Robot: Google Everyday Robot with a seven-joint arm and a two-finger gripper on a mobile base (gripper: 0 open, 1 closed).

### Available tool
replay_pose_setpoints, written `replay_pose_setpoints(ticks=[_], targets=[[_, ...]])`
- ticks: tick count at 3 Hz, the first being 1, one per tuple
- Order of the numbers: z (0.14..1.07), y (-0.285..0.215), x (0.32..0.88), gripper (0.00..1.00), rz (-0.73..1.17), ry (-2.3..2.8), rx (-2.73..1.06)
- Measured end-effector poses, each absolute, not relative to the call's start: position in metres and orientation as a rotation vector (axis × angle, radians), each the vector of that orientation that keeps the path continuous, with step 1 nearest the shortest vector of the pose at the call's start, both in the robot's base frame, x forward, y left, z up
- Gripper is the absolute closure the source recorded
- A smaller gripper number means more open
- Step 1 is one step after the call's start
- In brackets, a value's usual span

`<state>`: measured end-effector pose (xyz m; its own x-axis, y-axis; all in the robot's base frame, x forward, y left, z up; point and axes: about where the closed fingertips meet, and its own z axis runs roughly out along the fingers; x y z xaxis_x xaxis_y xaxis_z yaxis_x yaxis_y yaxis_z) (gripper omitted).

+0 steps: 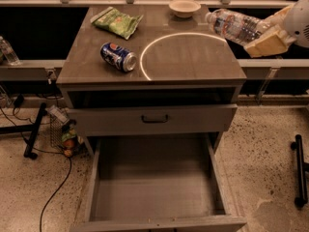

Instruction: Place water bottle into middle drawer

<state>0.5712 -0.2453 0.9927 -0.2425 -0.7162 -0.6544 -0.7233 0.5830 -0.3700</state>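
Note:
The water bottle (232,24), clear and ribbed with a pale label band, hangs tilted in the air over the back right corner of the cabinet top, its cap pointing left. My gripper (263,36) comes in from the right edge and is shut on the bottle's base end. The middle drawer (154,190) is pulled wide open at the bottom of the view, its bare grey floor showing with nothing in it. It lies well below and to the left of the bottle.
On the cabinet top (193,62) lie a blue Pepsi can (118,57), a green snack bag (117,22) and a small bowl (184,7). A closed drawer front with a black handle (155,118) sits above the open drawer. Cables and clutter (65,134) lie at left.

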Motion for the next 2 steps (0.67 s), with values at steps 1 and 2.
replay_pose_setpoints(ticks=[1, 2], targets=[[0.962, -0.250, 0.545, 1.00, 0.055, 1.964, -1.312], [0.911, -0.260, 0.505, 1.00, 0.133, 1.917, -1.562]])
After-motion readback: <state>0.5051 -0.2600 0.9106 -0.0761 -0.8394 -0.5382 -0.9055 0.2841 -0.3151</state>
